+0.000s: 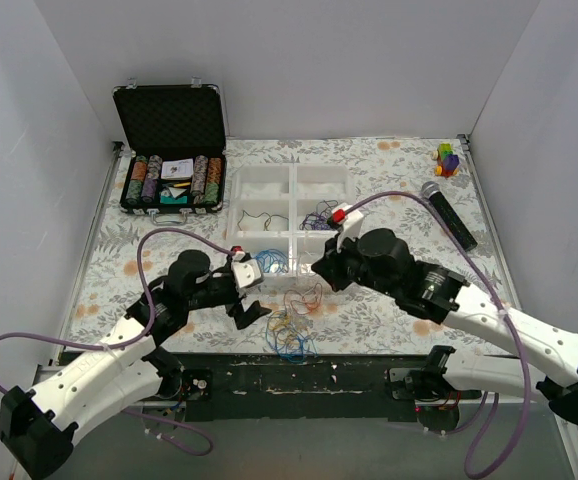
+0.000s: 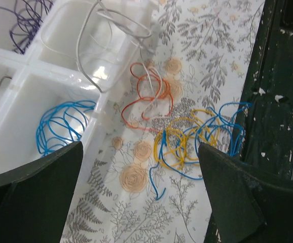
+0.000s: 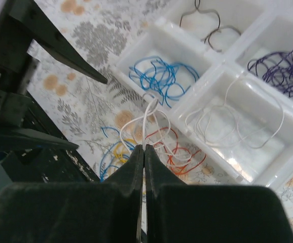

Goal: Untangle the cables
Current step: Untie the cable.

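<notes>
A loose tangle of blue and yellow cables point(image 1: 291, 338) lies on the floral cloth near the front edge, with an orange-red cable point(image 1: 304, 298) just behind it. My right gripper point(image 3: 144, 148) is shut on a white cable point(image 3: 146, 126) and holds it above the orange-red cable point(image 3: 187, 162), beside the tray; in the top view this gripper point(image 1: 321, 268) is at the tray's near edge. My left gripper point(image 2: 140, 147) is open and empty, well above the cloth, left of the blue and yellow tangle point(image 2: 197, 136). The held white cable point(image 2: 116, 45) loops above the orange-red one point(image 2: 146, 101).
A white divided tray point(image 1: 291, 203) holds sorted cables: blue point(image 3: 156, 76), white point(image 3: 237, 116), purple point(image 3: 278, 71) and a dark one point(image 3: 207, 30). An open poker chip case point(image 1: 169, 150) stands back left. A microphone point(image 1: 449, 215) and a coloured block toy point(image 1: 448, 158) lie back right.
</notes>
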Controlling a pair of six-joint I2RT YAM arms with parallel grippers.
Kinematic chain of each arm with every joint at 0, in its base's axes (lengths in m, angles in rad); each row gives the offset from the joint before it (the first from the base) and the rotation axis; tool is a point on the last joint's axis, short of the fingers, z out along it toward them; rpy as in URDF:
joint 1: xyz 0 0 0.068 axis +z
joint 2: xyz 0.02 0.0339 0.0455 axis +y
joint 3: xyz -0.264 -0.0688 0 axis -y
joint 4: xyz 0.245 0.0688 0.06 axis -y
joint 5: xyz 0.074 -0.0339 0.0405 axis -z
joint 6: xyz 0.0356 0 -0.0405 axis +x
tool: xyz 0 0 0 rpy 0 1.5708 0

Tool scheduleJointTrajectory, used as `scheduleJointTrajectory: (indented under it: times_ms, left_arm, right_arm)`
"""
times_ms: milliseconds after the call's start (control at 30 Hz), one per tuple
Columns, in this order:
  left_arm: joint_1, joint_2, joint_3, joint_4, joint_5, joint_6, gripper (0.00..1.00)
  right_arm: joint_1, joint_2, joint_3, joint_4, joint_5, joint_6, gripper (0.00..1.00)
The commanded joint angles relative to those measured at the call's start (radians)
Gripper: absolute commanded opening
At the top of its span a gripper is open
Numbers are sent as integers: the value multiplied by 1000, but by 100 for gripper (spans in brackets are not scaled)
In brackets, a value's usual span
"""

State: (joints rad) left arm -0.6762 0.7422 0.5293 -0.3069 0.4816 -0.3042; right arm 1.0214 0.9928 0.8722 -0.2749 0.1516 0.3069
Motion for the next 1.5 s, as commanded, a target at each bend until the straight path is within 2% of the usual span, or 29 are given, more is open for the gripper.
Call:
scheduleJointTrajectory:
  times_ms: [0,567,767,1000,1133,1233,1467]
  left_arm:
    - [3,-14,-5,150,29,-44,98]
    - [4,-46,21,206,66,-33,98]
    - [3,-60,-14,192,109,51,98]
    - [4,-9,-64,301,78,24,98]
    - [4,13,-121,420,13,77,98]
    - [3,11,-141,446,6,120,98]
    - [6,9,-172,526,-83,100,98]
  right_arm:
    - [3,-46,143,-58,0,-29,1]
    - [3,17,539,-37,-41,-103,1]
    - [3,38,603,6,-73,-95,1]
    - [3,50,626,54,-144,-54,1]
    - [3,64,666,48,-191,-46,1]
    - [3,73,691,33,-210,-49,1]
    - [3,56,682,46,-241,-43,1]
